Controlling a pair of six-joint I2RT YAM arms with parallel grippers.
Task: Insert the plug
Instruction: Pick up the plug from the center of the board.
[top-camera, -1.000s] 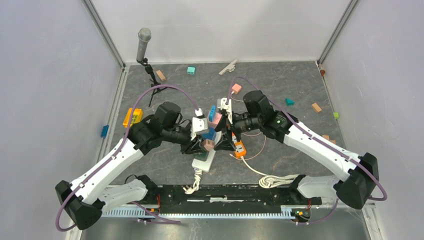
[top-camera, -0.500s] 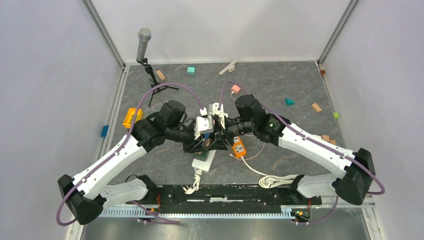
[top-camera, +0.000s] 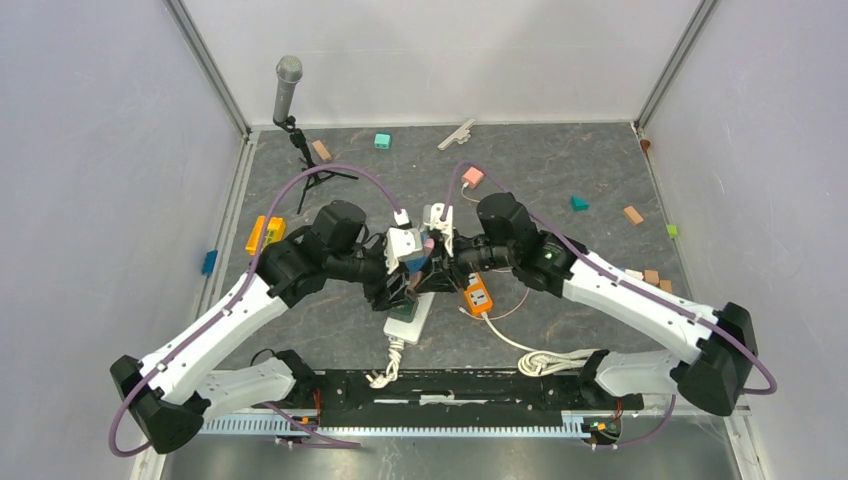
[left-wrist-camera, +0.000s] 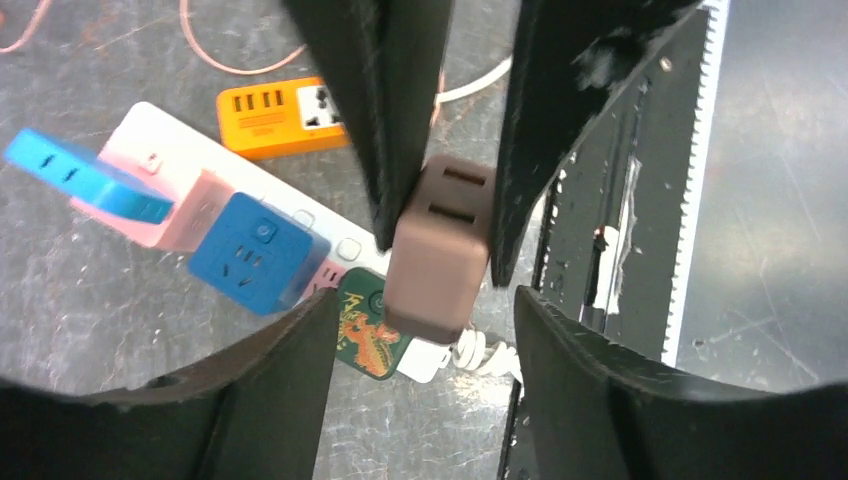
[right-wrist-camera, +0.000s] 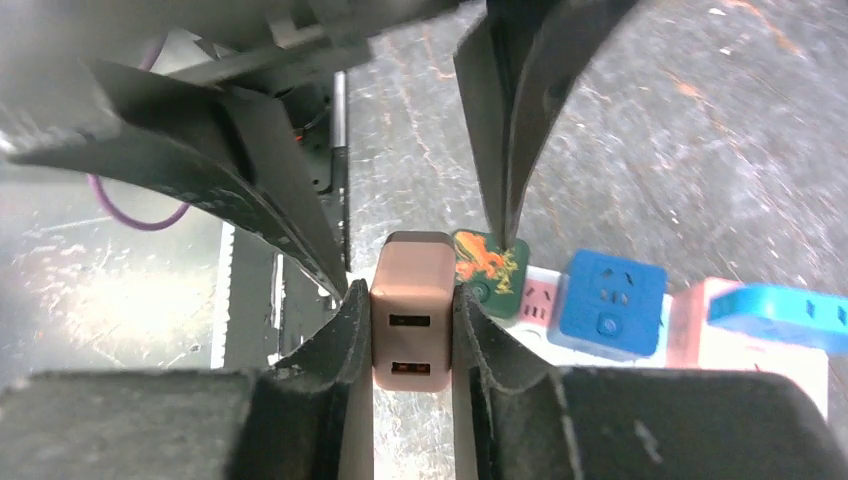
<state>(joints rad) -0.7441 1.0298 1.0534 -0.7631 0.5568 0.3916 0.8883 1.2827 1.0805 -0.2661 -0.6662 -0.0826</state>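
The plug (right-wrist-camera: 412, 310) is a brown cube charger with two USB ports. My right gripper (right-wrist-camera: 410, 290) is shut on its sides and holds it in the air well above the white power strip (right-wrist-camera: 540, 292). In the left wrist view the plug (left-wrist-camera: 440, 250) hangs between the right fingers (left-wrist-camera: 400, 120), and my left gripper (left-wrist-camera: 425, 300) stands open around it without touching. From above, both grippers meet at mid table, left gripper (top-camera: 398, 282) and right gripper (top-camera: 434, 272), over the power strip (top-camera: 408, 322). A green dragon adapter (left-wrist-camera: 362, 325) and a blue cube adapter (left-wrist-camera: 258, 252) sit in the strip.
An orange socket block (top-camera: 478, 296) lies right of the strip, with a thin pink cord and a coiled white cable (top-camera: 545, 362) near the front rail. A microphone on a stand (top-camera: 287, 85) is at the back left. Small coloured blocks (top-camera: 633, 214) are scattered around.
The right gripper has closed onto the brown plug and the left gripper has opened off it. Both arms shifted slightly toward each other above the strip.
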